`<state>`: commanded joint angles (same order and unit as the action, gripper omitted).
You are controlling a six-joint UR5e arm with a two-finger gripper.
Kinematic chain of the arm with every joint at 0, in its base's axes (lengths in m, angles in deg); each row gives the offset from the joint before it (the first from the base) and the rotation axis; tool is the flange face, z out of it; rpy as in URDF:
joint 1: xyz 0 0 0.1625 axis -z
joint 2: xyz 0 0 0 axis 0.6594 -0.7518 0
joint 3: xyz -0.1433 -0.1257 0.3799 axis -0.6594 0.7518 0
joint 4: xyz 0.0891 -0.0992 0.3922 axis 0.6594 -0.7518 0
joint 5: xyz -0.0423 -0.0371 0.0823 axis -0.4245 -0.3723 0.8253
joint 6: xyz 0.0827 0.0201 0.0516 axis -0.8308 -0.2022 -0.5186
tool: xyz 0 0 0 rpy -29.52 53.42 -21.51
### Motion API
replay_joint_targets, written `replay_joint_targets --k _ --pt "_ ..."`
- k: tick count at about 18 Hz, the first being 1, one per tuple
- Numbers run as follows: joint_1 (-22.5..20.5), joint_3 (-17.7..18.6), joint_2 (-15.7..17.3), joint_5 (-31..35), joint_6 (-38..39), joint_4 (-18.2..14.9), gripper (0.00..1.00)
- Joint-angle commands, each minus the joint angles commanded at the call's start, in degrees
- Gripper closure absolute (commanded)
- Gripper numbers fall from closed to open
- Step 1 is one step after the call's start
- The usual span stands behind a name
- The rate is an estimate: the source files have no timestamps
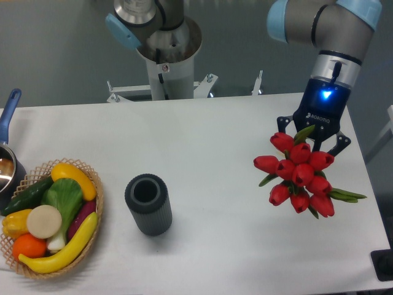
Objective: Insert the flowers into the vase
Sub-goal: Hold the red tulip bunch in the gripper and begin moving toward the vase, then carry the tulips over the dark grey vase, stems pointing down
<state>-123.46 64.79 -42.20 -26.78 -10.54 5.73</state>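
The flowers (pixel 300 175), a bunch of red tulip buds with green leaves, are over the right side of the white table. My gripper (pixel 311 145) comes down from above right at the bunch's upper edge. Its jaws hold the bunch by its stems behind the buds, and the fingertips are hidden behind them. The bunch hangs well above the table. The vase (pixel 148 204), a dark grey ribbed cylinder with an open round mouth, stands upright at the table's front centre-left, far left of the flowers.
A wicker basket (pixel 96 203) of fake fruit and vegetables sits at the front left. A blue-handled pot (pixel 8 161) is at the left edge. The robot's base (pixel 167 58) stands behind the table. The table's right edge lies just beyond the flowers.
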Motion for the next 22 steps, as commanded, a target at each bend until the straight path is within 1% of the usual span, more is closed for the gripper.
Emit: replay_joint_targets --k 2,4,7,14,17,18,19,20,22 --pt "0.35 0.70 0.00 0.00 -0.26 0.00 0.67" --pt "0.27 0.09 0.00 0.00 0.08 0.00 0.67" --pt "0.26 0.79 0.00 0.00 0.00 0.00 0.67" --pt "1.23 0.44 -0.53 0.18 -0.35 0.00 0.67" --pt "3.16 -0.08 -0.62 0.00 -0.44 0.09 0.67" --pt "3.77 -0.17 -0.62 -0.70 -0.44 0.26 0.67" --pt "4.13 -0.09 -0.62 -2.53 -0.44 1.13 0.67" --pt "4.22 0.35 -0.53 -5.25 -0.44 2.01 0.67" --pt "4.31 0.88 -0.44 -11.40 -0.53 2.55 0.67"
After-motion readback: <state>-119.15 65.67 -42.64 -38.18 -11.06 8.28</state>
